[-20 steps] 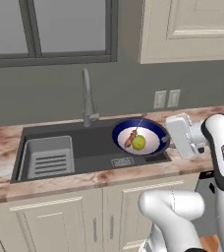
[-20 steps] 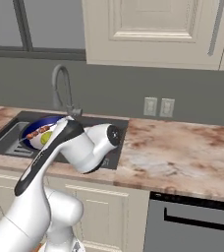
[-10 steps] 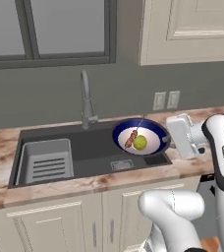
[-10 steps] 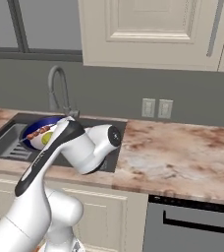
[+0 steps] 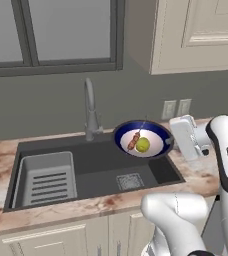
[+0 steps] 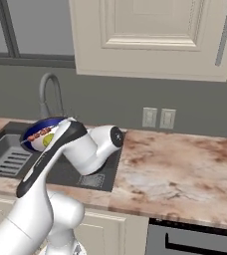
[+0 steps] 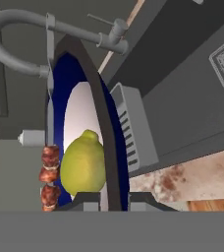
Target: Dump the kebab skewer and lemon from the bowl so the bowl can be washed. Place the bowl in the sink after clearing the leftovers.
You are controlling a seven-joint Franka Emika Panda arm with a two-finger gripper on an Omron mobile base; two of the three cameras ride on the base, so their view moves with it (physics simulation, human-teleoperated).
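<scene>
Blue bowl [image 5: 144, 141] tilts over sink [image 5: 101, 170], kebab skewer [image 5: 135, 139] pointing toward the faucet [image 5: 90, 107].

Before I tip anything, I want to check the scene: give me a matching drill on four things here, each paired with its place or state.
Things:
1. yellow-green lemon
2. dark blue, white-lined bowl
3. light grey slatted rack
4. tall grey faucet

Places:
A. left part of the dark sink
B. behind the sink
C. beside the meat skewer
D. held over the sink by the pincer

Pairs: 1-C, 2-D, 3-A, 4-B
</scene>
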